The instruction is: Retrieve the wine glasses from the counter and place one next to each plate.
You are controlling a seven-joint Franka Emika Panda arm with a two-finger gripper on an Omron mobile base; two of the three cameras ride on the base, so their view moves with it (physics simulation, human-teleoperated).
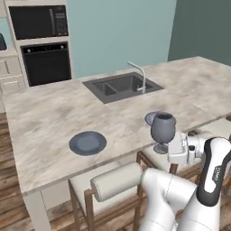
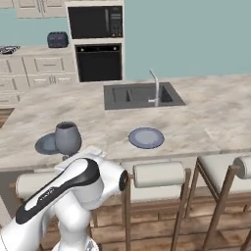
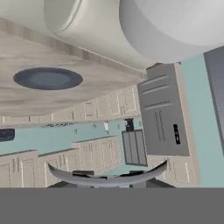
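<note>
A smoky grey-blue wine glass (image 1: 163,128) is held upright in the air just off the near edge of the marble island (image 1: 54,113), with my gripper (image 1: 167,150) shut on its stem from the stool side. It is just in front of one grey-blue plate (image 1: 151,118). The other plate (image 1: 87,142) lies farther left on the island. In the right base view the glass (image 2: 67,137) is beside a plate (image 2: 47,143), and a second plate (image 2: 146,138) lies to the right. In the hand view the glass's round foot (image 3: 107,176) curves between the fingertips, with a plate (image 3: 48,78) beyond. The counter (image 2: 44,50) runs along the back left wall.
A dark sink (image 1: 121,86) with a faucet (image 1: 140,74) is set in the island's far side. Cushioned stools (image 2: 159,174) line the near edge below my arm. A wall oven (image 1: 46,63) and microwave (image 1: 39,21) stand behind, and a toaster (image 2: 57,39) sits on the counter.
</note>
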